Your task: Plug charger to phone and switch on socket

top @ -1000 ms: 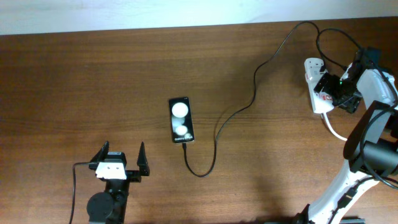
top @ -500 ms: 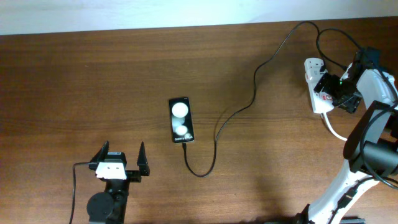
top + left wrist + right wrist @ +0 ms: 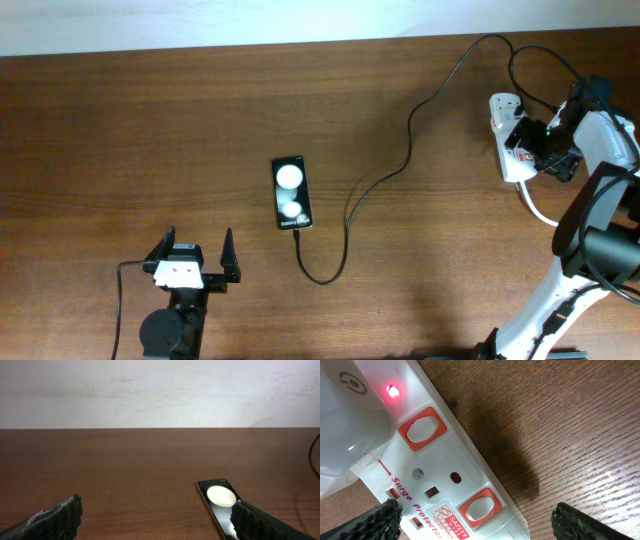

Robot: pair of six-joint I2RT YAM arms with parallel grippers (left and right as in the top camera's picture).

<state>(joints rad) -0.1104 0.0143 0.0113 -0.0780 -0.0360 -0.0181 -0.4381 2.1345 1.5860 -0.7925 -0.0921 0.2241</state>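
Overhead: the phone (image 3: 291, 193) lies mid-table, its long axis pointing toward the near table edge, to the right of the left gripper (image 3: 197, 252), whose fingers stand apart and hold nothing. The charger (image 3: 409, 145) seems to meet the phone's near end, though the joint is too small to confirm. The right gripper (image 3: 533, 140) hangs over the socket (image 3: 500, 112).

Left wrist: the phone sits ahead-right.

Right wrist: jaws spread and empty, the socket directly below, lying diagonally — a red lamp (image 3: 393, 391) glows beside one switch (image 3: 422, 425).
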